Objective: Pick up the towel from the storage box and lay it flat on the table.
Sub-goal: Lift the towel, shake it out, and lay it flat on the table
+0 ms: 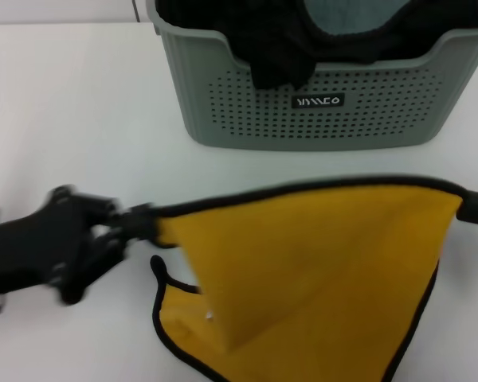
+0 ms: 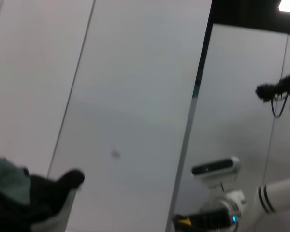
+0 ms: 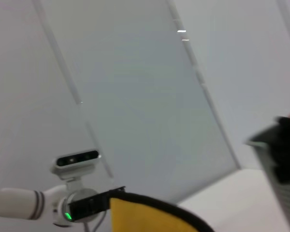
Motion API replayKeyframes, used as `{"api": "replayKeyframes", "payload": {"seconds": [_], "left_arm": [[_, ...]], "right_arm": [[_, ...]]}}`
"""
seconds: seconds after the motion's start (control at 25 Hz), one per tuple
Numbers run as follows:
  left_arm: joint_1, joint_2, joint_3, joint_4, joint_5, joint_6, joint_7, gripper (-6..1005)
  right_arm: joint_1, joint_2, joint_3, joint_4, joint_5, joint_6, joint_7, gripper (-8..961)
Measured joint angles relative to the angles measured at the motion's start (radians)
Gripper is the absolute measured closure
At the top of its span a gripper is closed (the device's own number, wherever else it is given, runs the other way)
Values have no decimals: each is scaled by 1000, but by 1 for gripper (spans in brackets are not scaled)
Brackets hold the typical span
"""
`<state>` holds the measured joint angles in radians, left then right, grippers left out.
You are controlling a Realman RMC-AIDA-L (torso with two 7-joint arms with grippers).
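I held the towel [image 1: 319,270] stretched between my two pincers, left pincer [image 1: 147,224] and right pincer [image 1: 468,208] each clamped on a top corner. Its lower edge drooped onto the counter [image 1: 80,119], before the storage box [image 1: 319,111].

blk cloth [image 1: 283,48], grey-teal cloth [image 1: 346,16] — bunched together

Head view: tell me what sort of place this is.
Probably a lab or test workstation: a plain white table, a perforated grey-green storage box of cloths, and two robot grippers, left gripper and right gripper, stretching a yellow towel.
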<state>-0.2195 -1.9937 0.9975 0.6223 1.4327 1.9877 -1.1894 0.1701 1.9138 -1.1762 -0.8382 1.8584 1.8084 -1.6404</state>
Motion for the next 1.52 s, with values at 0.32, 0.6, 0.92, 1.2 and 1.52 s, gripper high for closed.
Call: {"api": "replayKeyframes", "payload": {"seconds": [0.32,0.6,0.92,1.2,1.52], "left_arm": [[-224,-48,5,-110,130,-336,45,993],[-304,-97,14,-104,207,-610,110,993],[-355,-106,122,-104,199,-838,162,992],[-380,-109,156,-86,196,-881,200,993],[-345,-112,312,16,149,-891,222,993]], "right_arm": [[168,29,160,222,-224,-167,-28,899],[199,37,161,227,-291,-332,8,896],[194,35,163,228,-311,-429,57,894],[184,29,164,229,-323,-488,96,892],[188,29,165,220,-347,-538,123,890]]}}
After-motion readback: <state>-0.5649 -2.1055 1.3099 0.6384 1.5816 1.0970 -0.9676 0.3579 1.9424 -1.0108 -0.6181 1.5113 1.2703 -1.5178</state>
